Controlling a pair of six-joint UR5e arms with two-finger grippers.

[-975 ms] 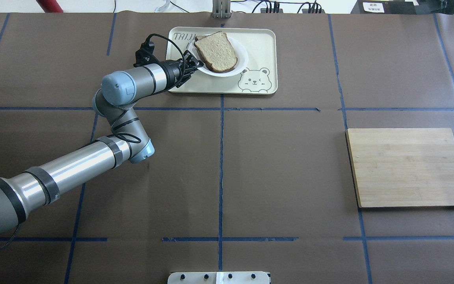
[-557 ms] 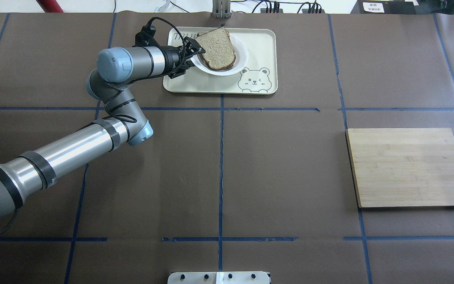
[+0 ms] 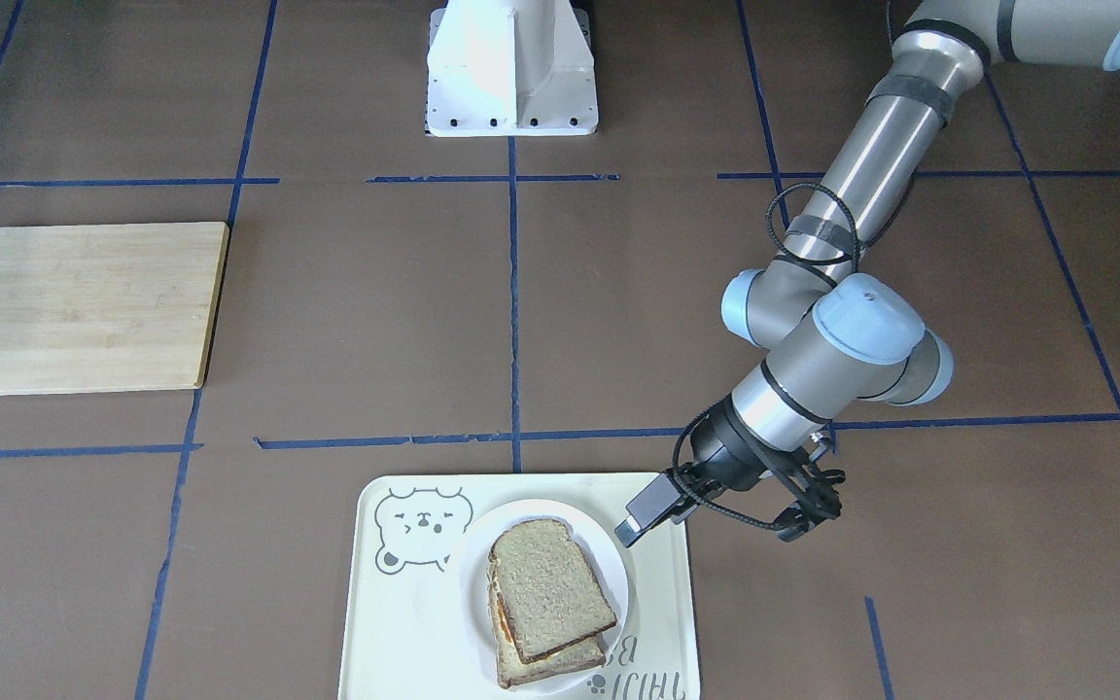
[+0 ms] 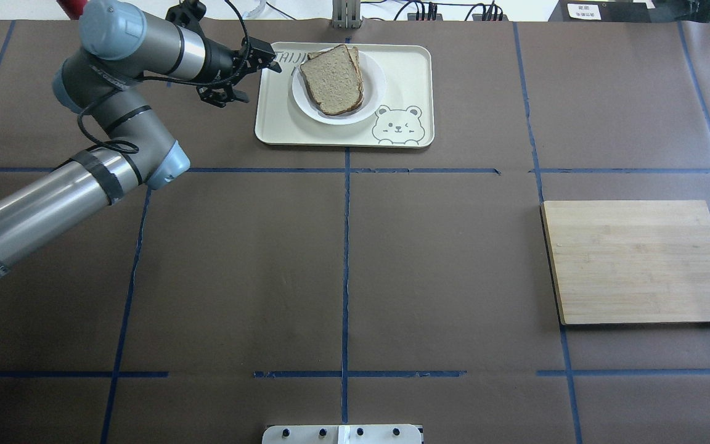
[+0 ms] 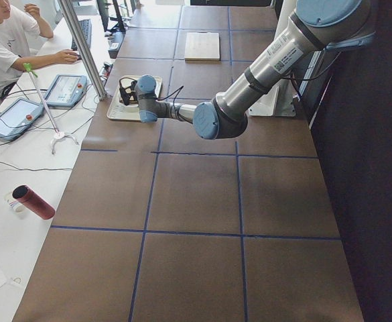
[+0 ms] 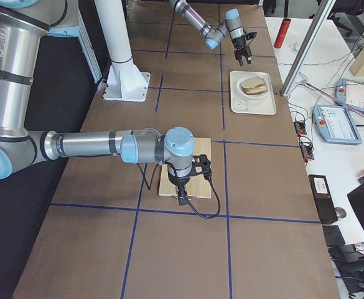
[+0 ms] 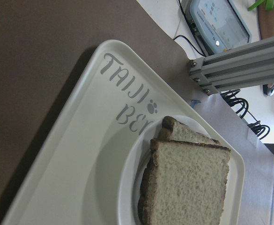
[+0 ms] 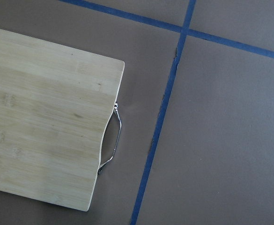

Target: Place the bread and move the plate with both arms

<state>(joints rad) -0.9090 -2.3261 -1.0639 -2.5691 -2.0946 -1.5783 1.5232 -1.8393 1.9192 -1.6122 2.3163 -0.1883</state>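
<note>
The bread (image 4: 330, 80) is laid on the plate (image 4: 376, 83), and the left gripper (image 4: 247, 79) is held spread and empty beside the tray (image 4: 410, 74).

The table (image 4: 342, 259) is marked off by blue tape lines. The left arm (image 4: 53, 197) is stretched to the far side, and the right arm (image 6: 88, 146) is held over the board (image 4: 638, 262) at the right end. The tray is set at the far edge, well apart from the board, and the plate is carried on it beside the bear drawing. The bread is stacked on a lower slice (image 3: 560, 666), crusts slightly offset. One finger of the left gripper is seen over the tray's corner, apart from plate and bread. The right gripper (image 6: 182, 196) is pointed down at the board; whether it is spread or pressed together cannot be told.
</note>
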